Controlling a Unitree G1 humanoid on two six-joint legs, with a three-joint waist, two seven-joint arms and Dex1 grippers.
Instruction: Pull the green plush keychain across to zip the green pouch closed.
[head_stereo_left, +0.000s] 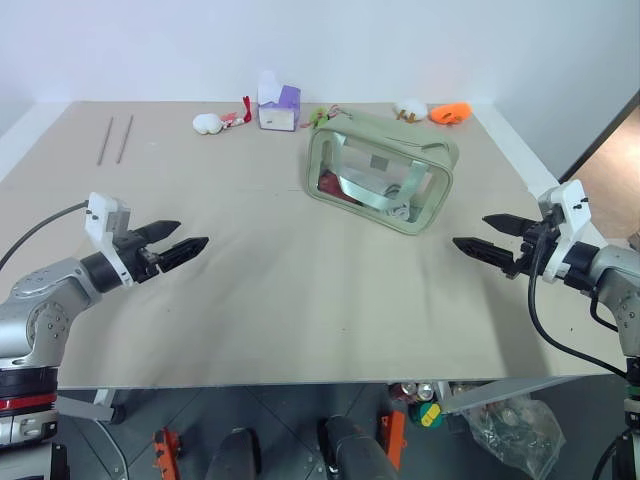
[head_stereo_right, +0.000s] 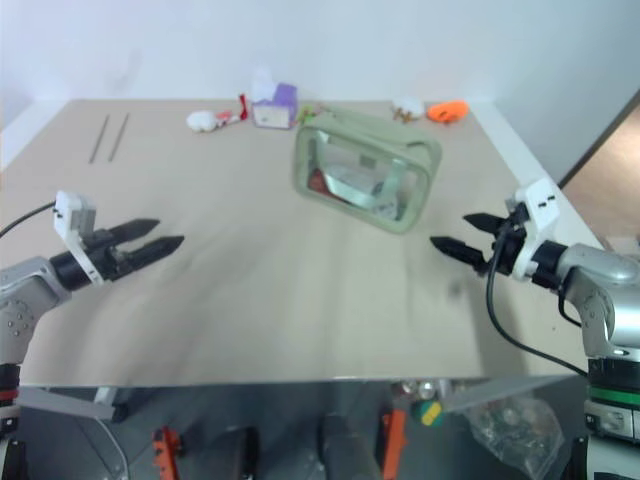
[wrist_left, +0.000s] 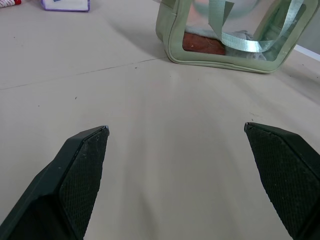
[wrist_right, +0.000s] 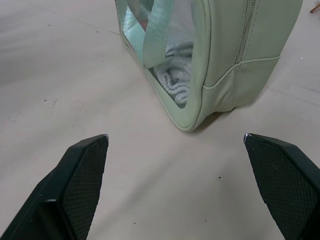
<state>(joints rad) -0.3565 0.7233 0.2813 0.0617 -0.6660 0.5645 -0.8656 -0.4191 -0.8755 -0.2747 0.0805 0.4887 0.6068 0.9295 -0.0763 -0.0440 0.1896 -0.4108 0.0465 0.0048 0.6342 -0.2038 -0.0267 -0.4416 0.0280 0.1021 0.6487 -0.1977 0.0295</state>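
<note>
The green pouch (head_stereo_left: 380, 170) stands upright on the beige table, past the middle, its clear window showing folded cloth and a red item inside. At its far left top corner sits the small green plush keychain (head_stereo_left: 319, 116). My left gripper (head_stereo_left: 185, 241) hovers open over the table's left side, well short of the pouch and pointing toward it. On the right, my right gripper (head_stereo_left: 480, 237) is open too, a short way off the pouch's right end (wrist_right: 235, 65). Nothing is between either pair of fingers.
Along the table's far edge lie a white plush toy (head_stereo_left: 208, 123), a purple-and-white box (head_stereo_left: 279, 108) and an orange object (head_stereo_left: 450, 113). Two thin rods (head_stereo_left: 114, 138) lie at the far left. Bare table (head_stereo_left: 300, 300) spreads between the grippers.
</note>
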